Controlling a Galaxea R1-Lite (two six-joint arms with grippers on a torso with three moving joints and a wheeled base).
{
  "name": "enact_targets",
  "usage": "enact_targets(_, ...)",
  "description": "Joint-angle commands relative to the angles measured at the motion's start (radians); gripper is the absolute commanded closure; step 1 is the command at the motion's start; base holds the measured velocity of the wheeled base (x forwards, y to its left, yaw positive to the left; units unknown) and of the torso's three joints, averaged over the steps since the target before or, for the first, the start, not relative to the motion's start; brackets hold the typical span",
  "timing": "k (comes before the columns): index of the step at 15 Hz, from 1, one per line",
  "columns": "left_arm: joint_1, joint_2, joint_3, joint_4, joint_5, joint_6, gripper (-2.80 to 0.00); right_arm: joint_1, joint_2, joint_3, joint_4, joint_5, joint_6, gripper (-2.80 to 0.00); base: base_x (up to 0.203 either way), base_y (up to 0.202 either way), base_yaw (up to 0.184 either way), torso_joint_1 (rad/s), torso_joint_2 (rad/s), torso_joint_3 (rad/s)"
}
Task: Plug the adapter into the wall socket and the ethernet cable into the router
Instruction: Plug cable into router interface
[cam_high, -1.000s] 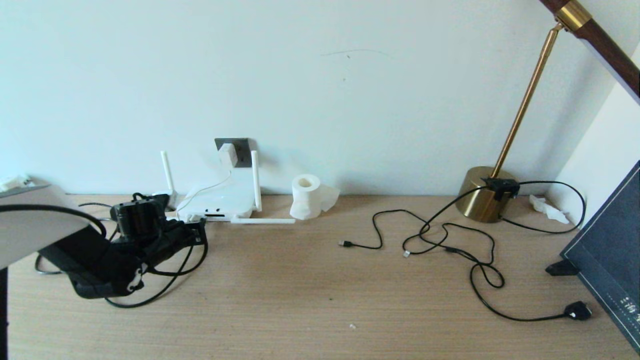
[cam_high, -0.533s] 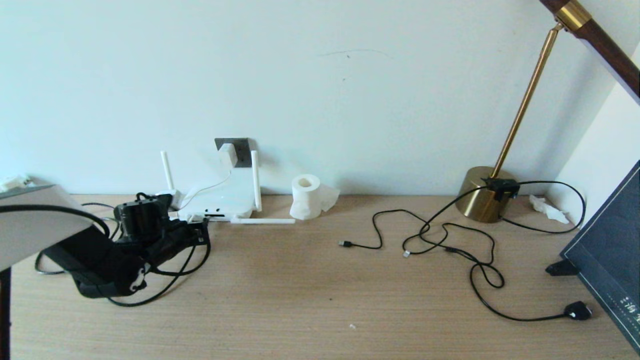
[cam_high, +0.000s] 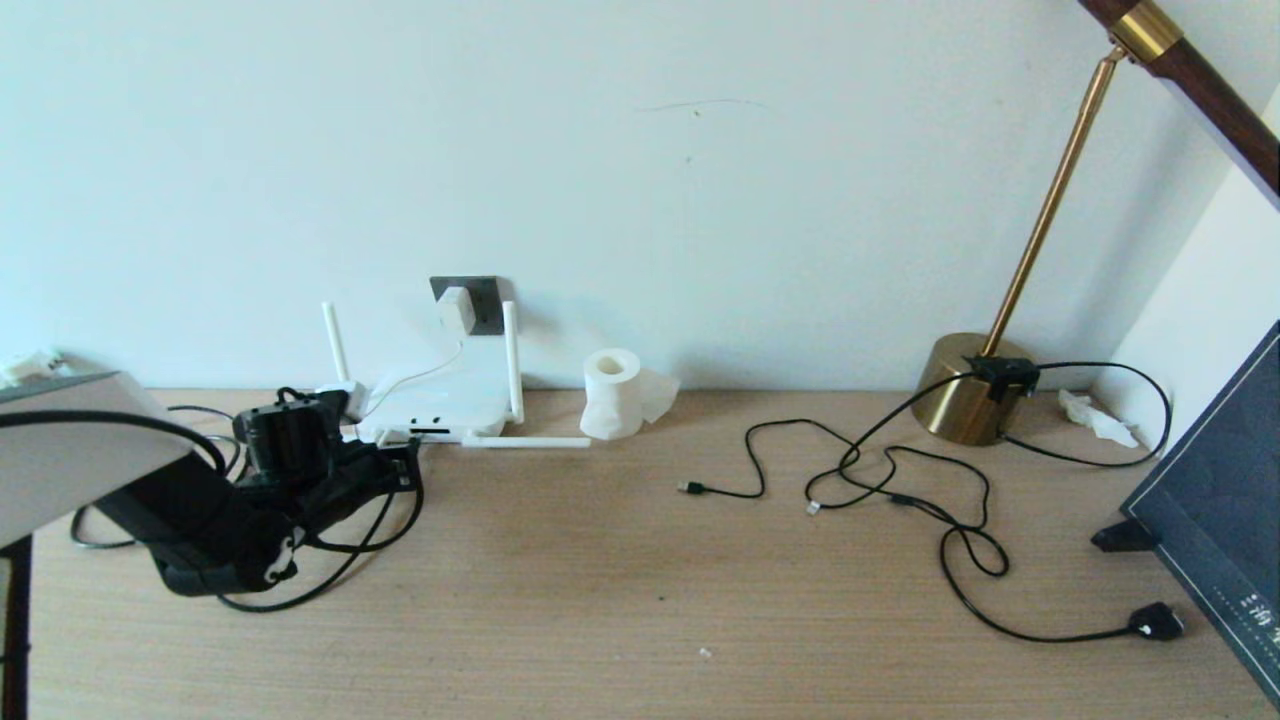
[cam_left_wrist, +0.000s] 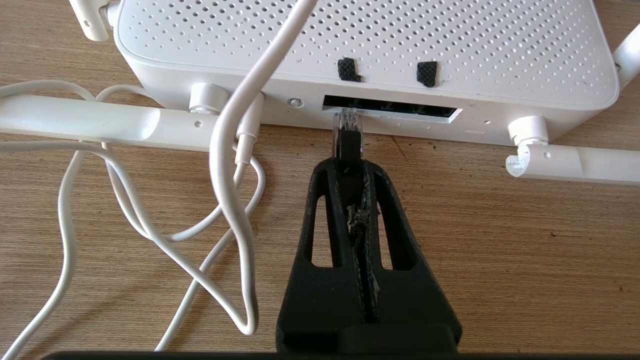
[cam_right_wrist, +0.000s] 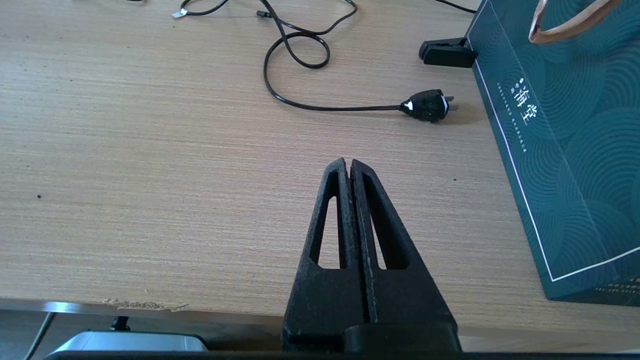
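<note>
The white adapter (cam_high: 455, 309) sits in the dark grey wall socket (cam_high: 484, 303), and its thin white cord hangs down to the router (cam_high: 440, 405). My left gripper (cam_left_wrist: 350, 167) is low over the desk just before the router's port edge (cam_left_wrist: 390, 107). It is shut on the ethernet cable's black plug (cam_left_wrist: 346, 142). The plug's clear tip touches the left end of the port slot; how deep it sits I cannot tell. The black cable (cam_high: 370, 540) loops beside my left arm. My right gripper (cam_right_wrist: 348, 162) is shut and empty near the desk's front edge.
Two router antennas lie flat on the desk. White cord loops (cam_left_wrist: 230, 200) lie close beside my left fingers. A tissue roll (cam_high: 612, 392), thin black USB cables (cam_high: 850, 470), a brass lamp base (cam_high: 965, 390), its plug (cam_high: 1155, 622) and a dark bag (cam_high: 1220, 520) stand to the right.
My left arm has crept a little to the right with the plug still held. Nothing else has moved.
</note>
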Motion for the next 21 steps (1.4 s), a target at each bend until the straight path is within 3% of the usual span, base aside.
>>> enact_targets(1, 0.001, 0.006, -0.003, -0.005, 0.000, 0.000, 0.00, 0.000, 0.002, 0.000, 0.001, 0.000, -0.001, 0.00, 0.000, 0.000, 0.000, 0.000, 0.00, 0.000)
enact_targets(21, 0.001, -0.010, -0.004, -0.004, 0.000, 0.000, 0.00, 0.000, 0.002, 0.000, 0.001, 0.000, -0.001, 0.00, 0.000, 0.000, 0.000, 0.000, 0.00, 0.000)
